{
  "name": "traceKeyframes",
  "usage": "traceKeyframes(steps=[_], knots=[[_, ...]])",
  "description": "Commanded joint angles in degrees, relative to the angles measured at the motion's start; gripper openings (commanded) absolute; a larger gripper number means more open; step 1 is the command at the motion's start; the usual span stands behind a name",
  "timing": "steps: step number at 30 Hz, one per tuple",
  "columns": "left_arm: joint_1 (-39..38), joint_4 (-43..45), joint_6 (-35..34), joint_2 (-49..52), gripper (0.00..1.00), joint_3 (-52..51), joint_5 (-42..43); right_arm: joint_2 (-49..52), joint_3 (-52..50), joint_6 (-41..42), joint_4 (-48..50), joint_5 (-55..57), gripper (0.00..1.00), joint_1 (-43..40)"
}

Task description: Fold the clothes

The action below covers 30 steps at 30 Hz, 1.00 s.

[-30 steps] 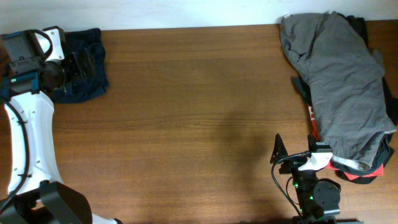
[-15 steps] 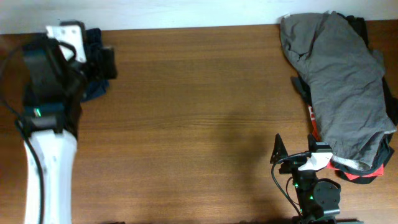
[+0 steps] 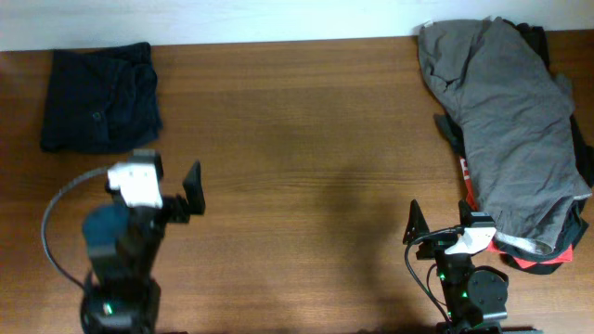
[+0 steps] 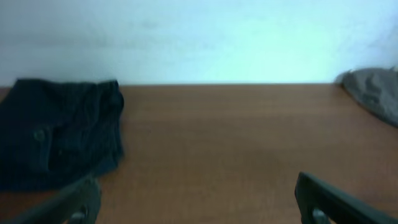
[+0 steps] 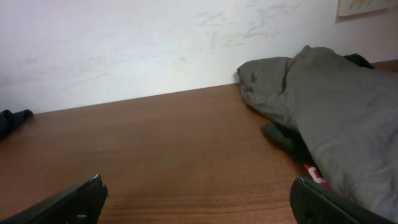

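Observation:
The dark navy shorts [image 3: 100,97] lie folded into a compact rectangle at the far left corner of the table. They also show at the left of the left wrist view [image 4: 59,134], with a small button visible. My left gripper [image 3: 167,193] is open and empty, well in front of the shorts near the front left; its two fingers sit wide apart in the left wrist view [image 4: 199,205]. My right gripper [image 3: 436,232] is open and empty at the front right, with fingers wide apart in the right wrist view [image 5: 199,199].
A grey garment [image 3: 510,121] lies heaped over a red-and-black item [image 3: 534,260] along the table's right side; both show in the right wrist view [image 5: 336,124]. A pale wall runs behind the table's far edge.
My left arm has pulled back from the shorts at the far left corner to the front left. The shorts now lie uncovered and folded. The right arm has not moved.

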Motion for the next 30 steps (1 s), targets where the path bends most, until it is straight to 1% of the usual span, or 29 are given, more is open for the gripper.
traceKeyframes(steps=[1, 6, 8, 10, 14, 22, 27, 30], knots=[[-0.09, 5.75, -0.50, -8.68, 0.99, -10.21, 0.59, -0.55, -0.26, -0.13, -0.44, 0.11, 0.99, -0.26], [-0.09, 16.90, -0.52, -19.63, 0.99, -22.80, 0.59, -0.55, -0.26, -0.13, -0.44, 0.11, 0.99, -0.26], [-0.09, 20.02, -0.50, -23.69, 0.99, -26.69, 0.46, -0.55, -0.26, -0.13, -0.44, 0.11, 0.99, -0.26], [-0.09, 20.79, -0.50, -27.32, 0.99, -29.20, -0.42, -0.55, -0.26, -0.13, -0.44, 0.11, 0.99, -0.26], [-0.09, 20.00, -0.44, -30.99, 0.99, -30.77, -1.73, -0.55, -0.26, -0.13, -0.44, 0.11, 0.99, -0.26], [-0.09, 11.47, -0.28, -39.89, 0.99, -31.30, -4.22, -0.55, -0.26, -0.13, -0.44, 0.11, 0.99, -0.26], [-0.09, 10.62, -0.31, -39.76, 0.99, -31.61, -4.63, -0.55, -0.26, -0.13, -0.44, 0.13, 0.99, -0.26], [-0.09, 8.17, -0.28, -39.76, 0.99, -31.61, -4.63, -0.55, -0.26, -0.13, -0.44, 0.11, 0.99, -0.26]])
